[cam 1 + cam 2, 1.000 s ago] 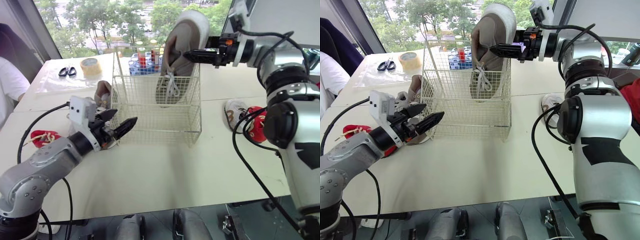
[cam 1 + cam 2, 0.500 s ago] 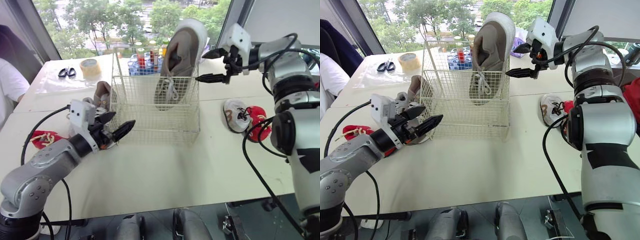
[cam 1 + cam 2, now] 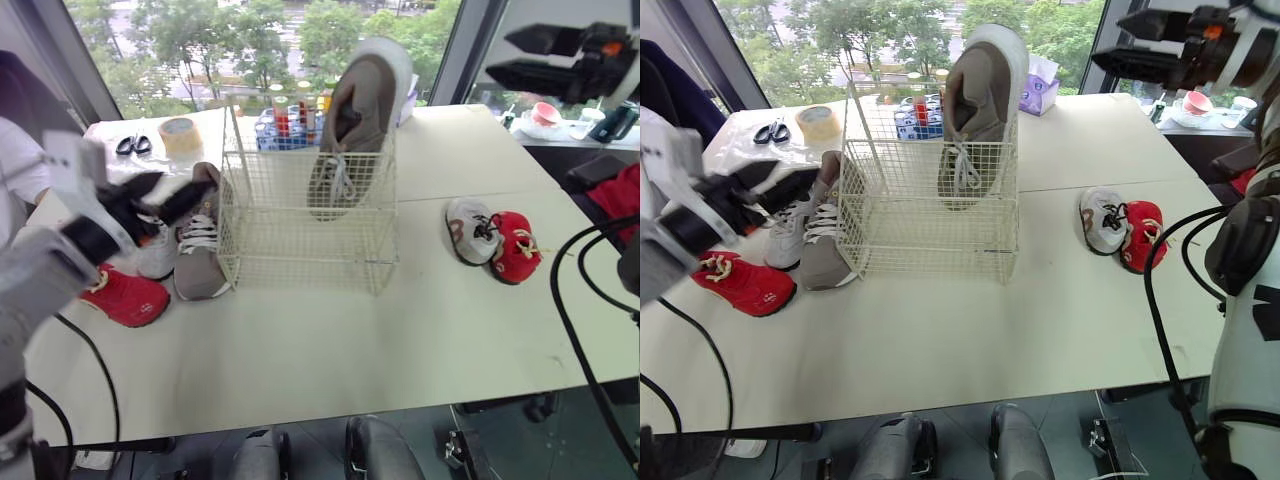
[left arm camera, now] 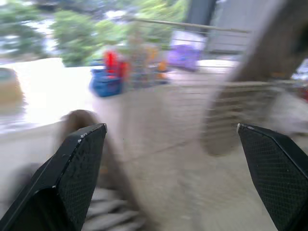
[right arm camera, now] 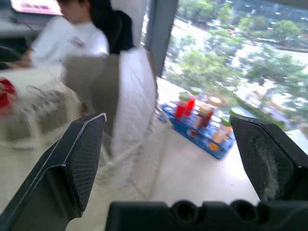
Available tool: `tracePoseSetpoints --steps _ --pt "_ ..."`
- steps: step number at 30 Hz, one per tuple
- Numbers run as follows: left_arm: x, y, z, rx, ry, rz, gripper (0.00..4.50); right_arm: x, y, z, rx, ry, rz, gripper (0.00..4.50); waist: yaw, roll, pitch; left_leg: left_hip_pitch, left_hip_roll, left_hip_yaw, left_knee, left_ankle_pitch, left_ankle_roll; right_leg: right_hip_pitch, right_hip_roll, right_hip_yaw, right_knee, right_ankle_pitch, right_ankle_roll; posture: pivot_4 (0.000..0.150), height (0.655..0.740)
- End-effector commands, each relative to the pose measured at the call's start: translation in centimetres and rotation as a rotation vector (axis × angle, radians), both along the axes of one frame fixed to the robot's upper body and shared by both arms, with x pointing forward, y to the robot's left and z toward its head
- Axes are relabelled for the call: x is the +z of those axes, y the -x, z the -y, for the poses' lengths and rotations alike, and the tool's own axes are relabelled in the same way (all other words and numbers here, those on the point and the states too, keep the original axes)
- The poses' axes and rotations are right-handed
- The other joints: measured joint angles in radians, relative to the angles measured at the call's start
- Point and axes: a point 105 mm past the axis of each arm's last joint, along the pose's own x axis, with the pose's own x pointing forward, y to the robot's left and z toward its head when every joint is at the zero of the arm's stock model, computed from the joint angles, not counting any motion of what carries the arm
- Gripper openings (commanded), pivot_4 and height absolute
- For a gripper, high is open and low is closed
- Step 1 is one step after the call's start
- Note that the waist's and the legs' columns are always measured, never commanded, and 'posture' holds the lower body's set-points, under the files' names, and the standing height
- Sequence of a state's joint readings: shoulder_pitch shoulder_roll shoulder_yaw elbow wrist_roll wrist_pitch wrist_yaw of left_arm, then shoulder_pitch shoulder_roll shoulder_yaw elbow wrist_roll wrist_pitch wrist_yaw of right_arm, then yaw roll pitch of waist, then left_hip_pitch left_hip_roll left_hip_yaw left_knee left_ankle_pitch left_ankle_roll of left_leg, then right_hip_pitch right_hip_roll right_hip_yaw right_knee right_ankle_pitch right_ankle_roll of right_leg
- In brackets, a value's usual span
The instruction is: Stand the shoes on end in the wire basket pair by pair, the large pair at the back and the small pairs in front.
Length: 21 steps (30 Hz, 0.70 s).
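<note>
A wire basket [image 3: 300, 215] stands mid-table. One large taupe shoe [image 3: 362, 110] stands on end at its back right, heel above the rim. Its mate [image 3: 200, 240] lies on the table just left of the basket, beside a small white shoe [image 3: 155, 252] and a small red shoe [image 3: 125, 298]. To the basket's right lie another small white shoe [image 3: 467, 228] and a small red shoe [image 3: 516, 247]. My left gripper [image 3: 165, 192] hangs open above the left-hand shoes, holding nothing. My right gripper [image 3: 500, 53] is open, high at the far right, well away from the basket.
A tape roll [image 3: 181, 131], scissors [image 3: 134, 143] and a blue rack of bottles [image 3: 285, 122] stand behind the basket, with a purple tissue box [image 3: 1038, 95]. A person's white sleeve [image 3: 20, 165] shows at the far left. A pink cup [image 3: 545, 112] sits on the side table.
My right gripper let go of the large shoe, now standing in the basket, and drew away up to the right. My left arm swung back left, uncovering the shoes beside the basket.
</note>
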State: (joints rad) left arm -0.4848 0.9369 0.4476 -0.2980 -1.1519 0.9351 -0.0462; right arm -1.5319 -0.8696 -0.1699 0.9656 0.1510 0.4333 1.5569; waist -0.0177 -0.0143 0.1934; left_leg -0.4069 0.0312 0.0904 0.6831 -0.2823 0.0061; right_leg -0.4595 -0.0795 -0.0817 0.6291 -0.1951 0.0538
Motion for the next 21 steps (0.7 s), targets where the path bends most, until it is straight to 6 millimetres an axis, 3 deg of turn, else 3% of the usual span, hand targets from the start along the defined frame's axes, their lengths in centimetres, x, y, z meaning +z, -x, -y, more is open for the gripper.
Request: tracePoseSetpoints --steps 1,4,9,13,21 --pt "-0.9 -1.5 -1.8 0.068 -0.084 -0.194 4.50 -0.7 4.3 -4.7 0.217 0.107 -0.006 4.45 0.002 0.000 -0.001 0.000 0.001 -0.001 0.000 0.000 0.000 0.001 0.001 -0.001 0.000 0.000 0.000 0.150 0.7400" --pt "-3.2 -3.6 -1.8 0.053 -0.173 -0.414 4.50 -7.6 7.9 -9.8 0.358 0.282 -0.117 4.45 0.009 0.000 -0.001 0.001 0.001 -0.002 0.000 0.002 -0.003 0.002 0.000 -0.003 0.001 0.000 0.000 0.150 0.7400" --pt "-3.9 -6.9 -1.6 0.022 -0.162 -0.475 4.50 -12.6 9.6 -12.2 0.334 0.297 -0.178 4.45 0.029 -0.001 -0.001 -0.002 -0.004 -0.002 0.002 0.005 -0.008 0.000 -0.001 -0.003 0.001 0.000 0.000 0.150 0.7400" --pt "-4.6 -9.0 -1.7 0.017 -0.194 -0.509 4.50 -14.0 10.2 -12.9 0.293 0.287 -0.197 4.45 0.031 -0.003 -0.001 -0.002 -0.004 0.001 0.002 0.004 -0.007 0.001 -0.001 -0.003 0.000 0.000 0.000 0.150 0.7400" --pt "-5.2 -11.9 1.1 -0.095 -0.267 -0.500 4.50 -13.8 10.5 -13.9 0.233 0.193 -0.189 4.45 0.030 -0.004 -0.001 -0.003 -0.004 0.002 0.002 0.001 -0.001 0.000 -0.001 -0.003 0.000 0.000 0.000 0.150 0.7400"
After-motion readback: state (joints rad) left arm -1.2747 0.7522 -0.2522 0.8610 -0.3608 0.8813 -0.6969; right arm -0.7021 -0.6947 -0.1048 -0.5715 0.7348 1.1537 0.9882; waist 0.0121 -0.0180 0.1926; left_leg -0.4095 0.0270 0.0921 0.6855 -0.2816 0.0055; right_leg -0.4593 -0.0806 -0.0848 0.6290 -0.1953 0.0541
